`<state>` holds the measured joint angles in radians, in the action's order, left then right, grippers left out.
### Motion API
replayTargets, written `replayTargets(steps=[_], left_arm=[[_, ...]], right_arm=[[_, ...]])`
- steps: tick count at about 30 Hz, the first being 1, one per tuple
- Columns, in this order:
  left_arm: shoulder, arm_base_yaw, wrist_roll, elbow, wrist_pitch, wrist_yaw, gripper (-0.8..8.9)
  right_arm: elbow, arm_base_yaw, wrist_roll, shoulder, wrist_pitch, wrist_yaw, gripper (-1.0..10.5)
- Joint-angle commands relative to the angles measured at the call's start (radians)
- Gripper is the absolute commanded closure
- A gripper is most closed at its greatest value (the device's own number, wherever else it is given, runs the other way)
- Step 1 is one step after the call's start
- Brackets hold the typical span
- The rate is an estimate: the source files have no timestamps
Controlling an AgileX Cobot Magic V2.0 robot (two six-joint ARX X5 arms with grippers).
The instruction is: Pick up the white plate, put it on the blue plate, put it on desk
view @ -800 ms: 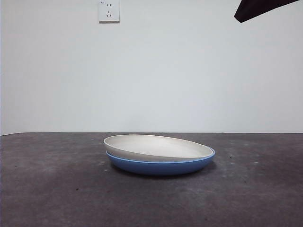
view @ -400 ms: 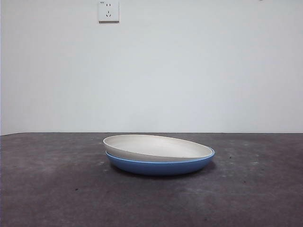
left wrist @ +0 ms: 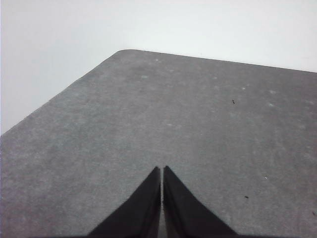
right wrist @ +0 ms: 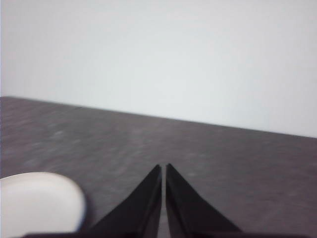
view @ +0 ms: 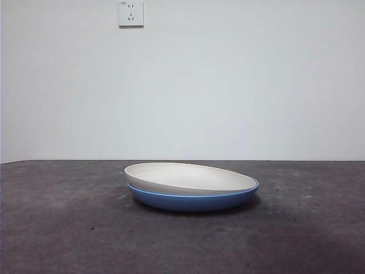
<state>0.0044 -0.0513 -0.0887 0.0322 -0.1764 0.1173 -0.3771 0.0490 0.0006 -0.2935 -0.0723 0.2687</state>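
A plain white wall with a socket [view: 131, 13] high up backs a dark, mottled grey tabletop [view: 63, 228]. Near its middle the white plate [view: 191, 177] sits nested in the blue plate [view: 194, 201], slightly tilted: its rim rides higher on one side and lies nearly flush with the blue rim on the other. Neither arm shows in the front view.

The left tool [left wrist: 162, 171] is clenched on nothing over bare tabletop, well apart from the plates. The right tool [right wrist: 164, 168] is also clenched and empty, with the white plate's edge just visible beside it.

The stacking looks done, and nothing more seems needed beyond keeping both arms clear. If the stack were to be straightened, the raised side of the white rim would be the place to grip, with a light, level lift so the blue plate does not drag.

The white plate is matte cream, wide and shallow; the blue one is glossy with a low rim.
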Motion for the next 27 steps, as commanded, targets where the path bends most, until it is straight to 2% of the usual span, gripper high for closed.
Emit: replayTargets(steps=[1, 6, 11, 16, 25, 27], left_arm=[[-0.001, -0.002, -0.002, -0.020, -0.004, 0.002, 8.04], [-0.001, -0.002, -0.002, -0.020, -0.004, 0.002, 8.04], [-0.001, -0.002, -0.002, -0.020, -0.004, 0.002, 8.04], [-0.001, -0.002, -0.002, -0.020, -0.004, 0.002, 8.04], [-0.001, -0.003, -0.002, -0.020, -0.004, 0.002, 8.04], [-0.001, -0.002, -0.002, -0.020, -0.004, 0.002, 8.04]], right_arm=[[0.088, 0.026, -0.009, 0.072, 0.048, -0.054, 9.4], [0.211, 0.034, -0.008, 0.181, 0.082, -0.146, 9.4], [0.304, 0.034, -0.005, 0.264, 0.087, -0.159, 9.4], [0.366, 0.034, 0.042, 0.290, 0.083, -0.165, 9.4], [0.367, 0.034, 0.044, 0.290, -0.107, -0.165, 9.4], [0.367, 0.034, 0.049, 0.290, -0.101, -0.165, 9.4]])
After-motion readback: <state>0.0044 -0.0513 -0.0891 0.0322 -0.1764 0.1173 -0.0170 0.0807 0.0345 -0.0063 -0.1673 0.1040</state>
